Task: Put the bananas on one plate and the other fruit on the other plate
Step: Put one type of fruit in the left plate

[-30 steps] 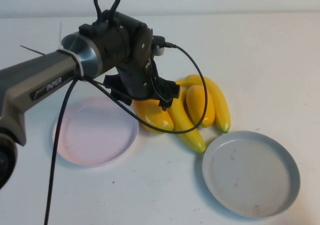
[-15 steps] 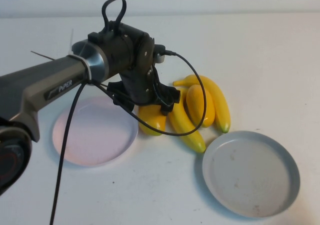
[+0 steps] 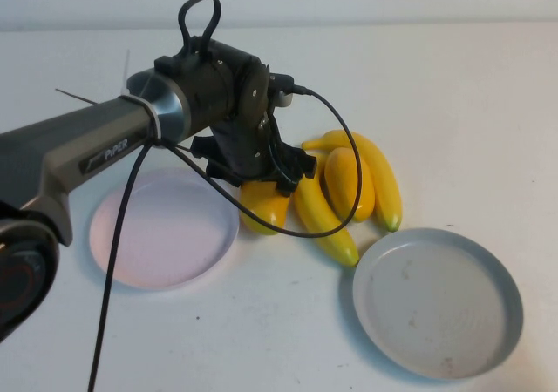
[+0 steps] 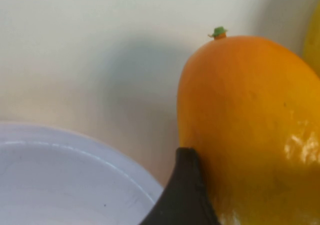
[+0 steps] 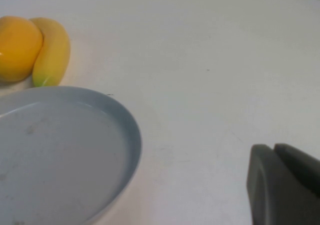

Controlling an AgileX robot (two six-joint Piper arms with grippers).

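Observation:
My left gripper [image 3: 261,181] is down on the left mango-like fruit [image 3: 264,209], shut on it, right beside the pale pink plate [image 3: 157,235]. In the left wrist view one dark finger [image 4: 185,195] presses the orange fruit [image 4: 250,115], with the pink plate's rim [image 4: 75,160] close by. The second orange fruit [image 3: 347,181] lies between the two bananas, one [image 3: 327,222] in front and one [image 3: 384,179] behind. The grey-blue plate [image 3: 436,300] sits empty at the front right. My right gripper [image 5: 274,147] is shut and empty over bare table beside that plate [image 5: 60,150].
The left arm's black cable [image 3: 340,139] loops over the fruit pile. The right wrist view shows one fruit [image 5: 17,47] and a banana tip [image 5: 50,55] just past the grey-blue plate. White table all round.
My left gripper has come down onto the left orange fruit and turned it, so it now points more toward the front. The other fruit and both plates have not moved.

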